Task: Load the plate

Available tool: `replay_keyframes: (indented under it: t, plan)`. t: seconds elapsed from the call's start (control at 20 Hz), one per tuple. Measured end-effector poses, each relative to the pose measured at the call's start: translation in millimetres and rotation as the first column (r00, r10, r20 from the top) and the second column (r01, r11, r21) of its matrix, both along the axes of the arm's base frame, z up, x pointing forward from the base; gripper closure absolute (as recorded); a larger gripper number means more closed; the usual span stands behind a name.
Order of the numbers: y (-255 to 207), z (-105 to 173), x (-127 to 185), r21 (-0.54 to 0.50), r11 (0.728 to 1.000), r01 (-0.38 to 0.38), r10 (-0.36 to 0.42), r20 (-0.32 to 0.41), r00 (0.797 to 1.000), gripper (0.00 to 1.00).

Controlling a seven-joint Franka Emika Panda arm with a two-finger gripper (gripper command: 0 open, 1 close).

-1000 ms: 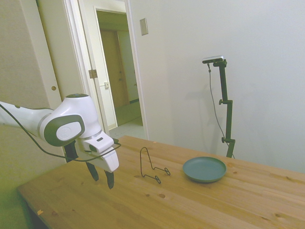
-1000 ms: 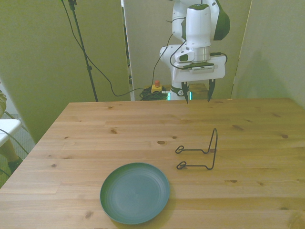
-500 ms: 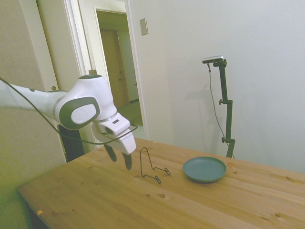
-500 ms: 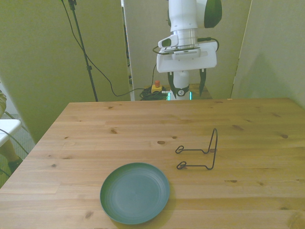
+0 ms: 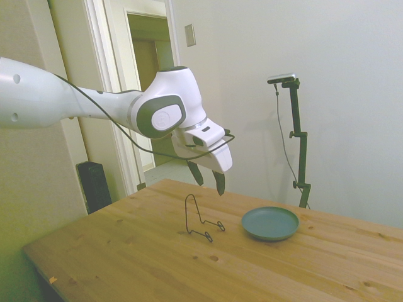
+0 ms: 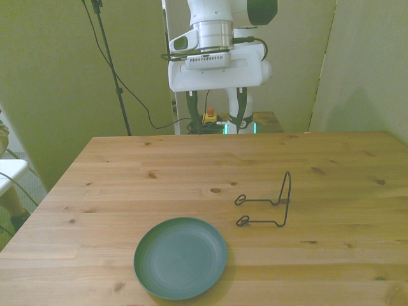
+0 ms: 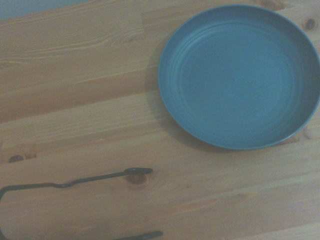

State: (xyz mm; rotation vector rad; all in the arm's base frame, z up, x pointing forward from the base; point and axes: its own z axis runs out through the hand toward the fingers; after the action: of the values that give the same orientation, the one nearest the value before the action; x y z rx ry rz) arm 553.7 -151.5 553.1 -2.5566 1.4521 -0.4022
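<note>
White two-finger gripper (image 6: 215,116) hangs high above table's far edge, fingers spread, nothing held. Round matte teal plate (image 6: 180,257) lies flat on wooden table (image 6: 127,185), near edge, just left of thin black wire stand (image 6: 268,204) in front view; not touching it.

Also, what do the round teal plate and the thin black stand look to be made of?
The round teal plate: matte, faint concentric rings, no glare; likely plastic or unglazed-looking ceramic, can't tell which. The thin black wire stand: bent metal wire with looped ends, dark coated finish.
</note>
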Motion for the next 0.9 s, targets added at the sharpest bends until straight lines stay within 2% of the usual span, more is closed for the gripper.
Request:
replay_keyframes:
  t: [0.25,0.5,0.9]
  plan:
    - [-32,9,20,-0.023,0.999,0.044,-0.043,0.016,0.999,0.00]
    - [-41,-26,59,-0.066,0.996,0.052,-0.054,-0.026,0.998,0.00]
    - [-55,-59,100,-0.141,0.985,0.104,-0.107,-0.018,0.994,0.00]
